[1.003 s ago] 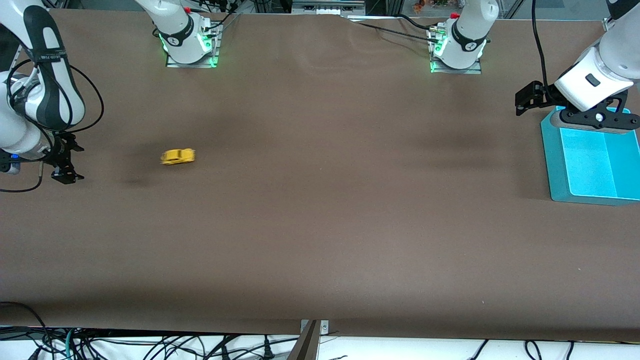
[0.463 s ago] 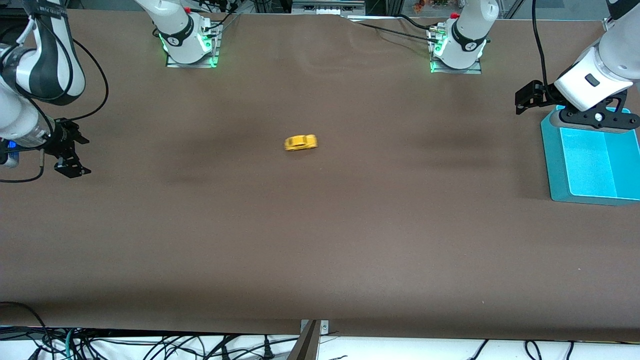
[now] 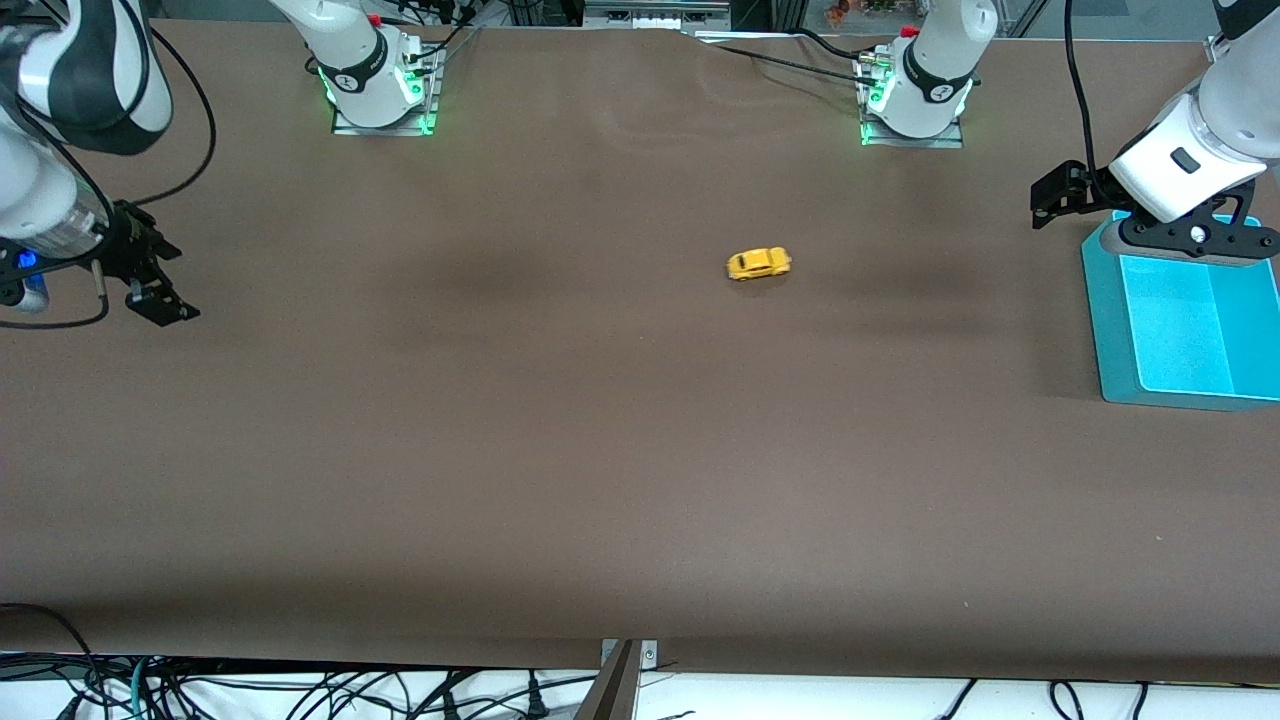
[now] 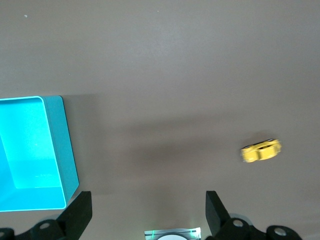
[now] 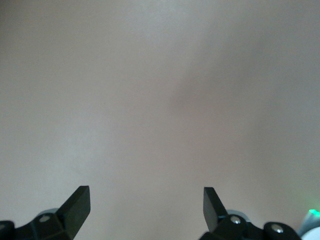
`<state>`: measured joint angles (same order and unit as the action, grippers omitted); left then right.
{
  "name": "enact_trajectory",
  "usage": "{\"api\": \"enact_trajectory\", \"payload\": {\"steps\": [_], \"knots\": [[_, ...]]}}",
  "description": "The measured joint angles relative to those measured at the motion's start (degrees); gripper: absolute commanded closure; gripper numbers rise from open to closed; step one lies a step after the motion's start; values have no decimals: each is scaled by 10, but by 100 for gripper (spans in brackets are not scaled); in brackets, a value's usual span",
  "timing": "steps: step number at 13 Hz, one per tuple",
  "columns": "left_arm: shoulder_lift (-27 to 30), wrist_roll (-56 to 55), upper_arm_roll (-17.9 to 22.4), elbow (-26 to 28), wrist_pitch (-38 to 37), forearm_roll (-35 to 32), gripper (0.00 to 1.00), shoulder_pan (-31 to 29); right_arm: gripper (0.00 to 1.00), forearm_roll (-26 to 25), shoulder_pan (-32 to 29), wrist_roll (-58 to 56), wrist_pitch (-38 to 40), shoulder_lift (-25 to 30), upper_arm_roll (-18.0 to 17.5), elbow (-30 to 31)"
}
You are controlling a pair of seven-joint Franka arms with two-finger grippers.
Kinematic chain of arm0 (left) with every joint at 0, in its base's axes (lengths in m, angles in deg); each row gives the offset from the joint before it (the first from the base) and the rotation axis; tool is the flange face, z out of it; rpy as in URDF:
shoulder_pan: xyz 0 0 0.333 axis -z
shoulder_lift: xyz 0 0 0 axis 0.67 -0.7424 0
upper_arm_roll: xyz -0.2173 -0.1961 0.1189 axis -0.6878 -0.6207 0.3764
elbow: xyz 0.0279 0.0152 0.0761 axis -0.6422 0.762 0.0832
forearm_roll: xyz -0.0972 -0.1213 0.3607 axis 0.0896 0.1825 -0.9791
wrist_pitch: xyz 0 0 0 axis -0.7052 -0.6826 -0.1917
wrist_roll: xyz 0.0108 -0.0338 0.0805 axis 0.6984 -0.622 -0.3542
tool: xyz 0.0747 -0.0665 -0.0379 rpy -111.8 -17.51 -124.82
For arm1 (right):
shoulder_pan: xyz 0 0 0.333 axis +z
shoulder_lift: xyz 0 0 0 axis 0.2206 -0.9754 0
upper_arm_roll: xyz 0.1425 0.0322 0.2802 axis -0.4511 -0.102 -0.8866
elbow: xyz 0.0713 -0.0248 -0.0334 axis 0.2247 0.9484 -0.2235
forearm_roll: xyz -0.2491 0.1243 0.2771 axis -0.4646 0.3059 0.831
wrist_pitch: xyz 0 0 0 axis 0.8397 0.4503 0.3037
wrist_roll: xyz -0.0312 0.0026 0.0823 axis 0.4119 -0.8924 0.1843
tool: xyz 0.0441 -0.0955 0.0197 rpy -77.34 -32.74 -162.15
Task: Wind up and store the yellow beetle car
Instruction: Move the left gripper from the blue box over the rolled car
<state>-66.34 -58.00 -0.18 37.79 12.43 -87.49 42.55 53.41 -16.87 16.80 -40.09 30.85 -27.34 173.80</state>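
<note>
Car (image 3: 758, 264): yellow, loose on table (image 3: 600, 450), nearer robots' edge, toward left arm's end, short of bin (image 3: 1100, 330).
Left gripper (image 3: 1052, 198): spread wide, empty, over bin's corner.
Right gripper (image 3: 150, 290): spread wide, empty, waiting over its table end.
I'd let car stop, then pinch across its flanks, lift, drop into bin.

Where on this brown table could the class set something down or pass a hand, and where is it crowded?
Bare brown tabletop lies nearer the front camera than the tiny yellow beetle-shaped toy car, and between it and the open right gripper. Crowded only at the left arm's end: the open left gripper hangs over the turquoise plastic bin.
</note>
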Motion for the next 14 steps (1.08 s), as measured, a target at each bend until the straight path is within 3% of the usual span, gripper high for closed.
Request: {"api": "enact_trajectory", "payload": {"steps": [4, 8, 14], "knots": [[-6, 0, -2, 0, -13, 4, 0, 3, 0, 0, 0, -151, 139, 33, -30, -71], [-14, 57, -5, 9, -51, 22, 0, 4, 0, 4, 0, -311, 210, 48, -56, -134], [-5, 243, -11, 105, -44, 23, 0, 4, 0, 39, 0, -406, 260, 49, -81, -173]]}}
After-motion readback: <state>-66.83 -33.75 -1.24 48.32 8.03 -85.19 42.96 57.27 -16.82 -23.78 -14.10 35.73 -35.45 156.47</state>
